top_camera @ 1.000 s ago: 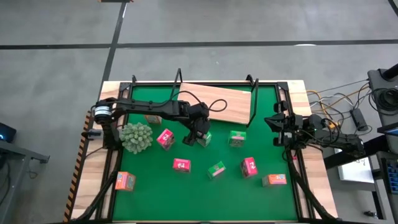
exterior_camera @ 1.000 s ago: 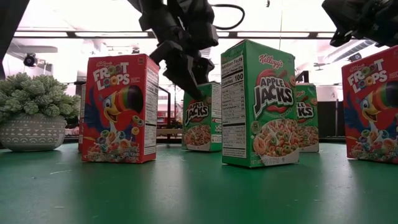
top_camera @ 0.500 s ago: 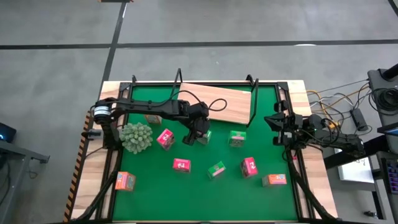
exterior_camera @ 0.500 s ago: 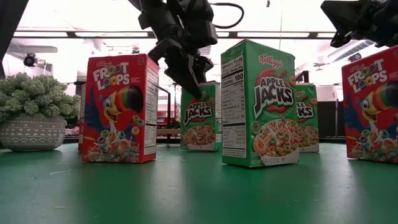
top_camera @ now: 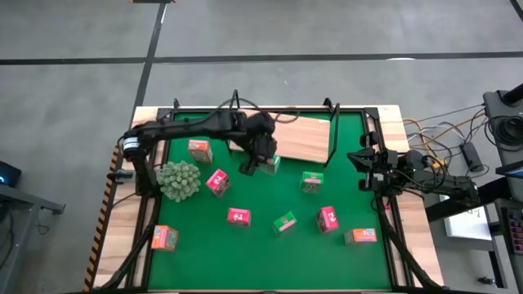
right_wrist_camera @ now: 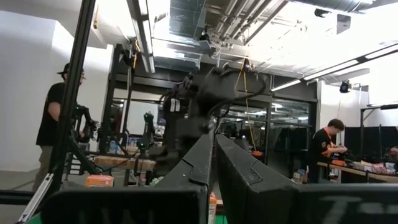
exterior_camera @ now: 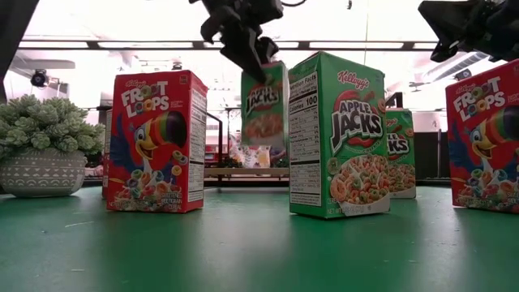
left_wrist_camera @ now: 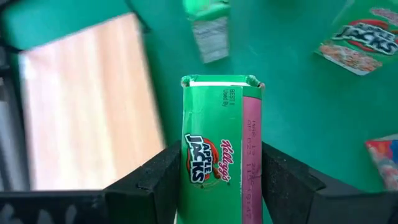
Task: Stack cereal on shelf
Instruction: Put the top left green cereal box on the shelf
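My left gripper [top_camera: 260,160] is shut on a green Apple Jacks cereal box [exterior_camera: 263,105] and holds it in the air just in front of the shelf [top_camera: 298,139]. The shelf is a light wooden board with black wire uprights, at the mat's far side. Other cereal boxes stand on their bases on the green mat: green ones [top_camera: 311,181] [top_camera: 284,222], pink-red ones [top_camera: 217,181] [top_camera: 239,216] [top_camera: 328,218] and orange ones [top_camera: 198,150] [top_camera: 164,238] [top_camera: 360,236]. My right gripper [top_camera: 364,167] waits shut at the table's right edge. My left gripper pinches the green box near its upper end [left_wrist_camera: 186,180] between its two fingers [left_wrist_camera: 155,186], one on each of two opposite faces. The fingers slant down from above. The box hangs below them, nearly upright and slightly tilted, clear of the mat.
A grey-green spiky plant in a pot [top_camera: 179,180] stands at the mat's left. The shelf's wire uprights [top_camera: 331,122] rise at the board's ends. In the low view a green box [exterior_camera: 336,134] and a pink-red box [exterior_camera: 156,142] stand close to the camera. People show in the room behind.
My left gripper has risen and gone a little toward the far edge and the shelf. It has taken the green box along: the box stood on the mat before and now hangs clear of it. The orange box under the arm has come into view.
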You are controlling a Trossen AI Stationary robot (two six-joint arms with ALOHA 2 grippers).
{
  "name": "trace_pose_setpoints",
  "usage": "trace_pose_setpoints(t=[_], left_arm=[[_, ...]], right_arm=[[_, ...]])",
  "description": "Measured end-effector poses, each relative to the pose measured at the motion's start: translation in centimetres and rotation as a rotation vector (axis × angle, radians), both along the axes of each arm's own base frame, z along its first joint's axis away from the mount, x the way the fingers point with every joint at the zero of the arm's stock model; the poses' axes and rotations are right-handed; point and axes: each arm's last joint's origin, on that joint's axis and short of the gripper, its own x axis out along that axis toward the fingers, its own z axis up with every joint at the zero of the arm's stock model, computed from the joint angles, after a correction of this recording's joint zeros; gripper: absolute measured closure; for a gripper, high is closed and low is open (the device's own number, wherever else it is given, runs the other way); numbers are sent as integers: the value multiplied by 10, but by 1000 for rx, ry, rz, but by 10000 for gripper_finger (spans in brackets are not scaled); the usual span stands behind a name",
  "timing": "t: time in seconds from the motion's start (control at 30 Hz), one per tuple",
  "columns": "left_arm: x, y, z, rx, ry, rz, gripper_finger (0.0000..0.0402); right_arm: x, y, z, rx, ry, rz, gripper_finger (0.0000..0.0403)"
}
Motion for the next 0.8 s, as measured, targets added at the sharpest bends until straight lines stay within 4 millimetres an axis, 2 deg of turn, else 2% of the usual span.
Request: trace_pose_setpoints(t=[0.17, 0.3, 0.47, 0.8], left_arm=[[-8, 32, 16, 35, -34, 48, 229], [-18, 63, 18, 58, -37, 101, 229], [-26, 100, 14, 72, -59, 193, 229], [-32, 143, -5, 93, -33, 249, 229]], right_arm=[[0, 0, 0, 0, 2, 1, 390], [0, 0, -1, 1, 8, 0, 390], [0, 0, -1, -1, 8, -1, 390], [0, 0, -1, -13, 7, -7, 390]])
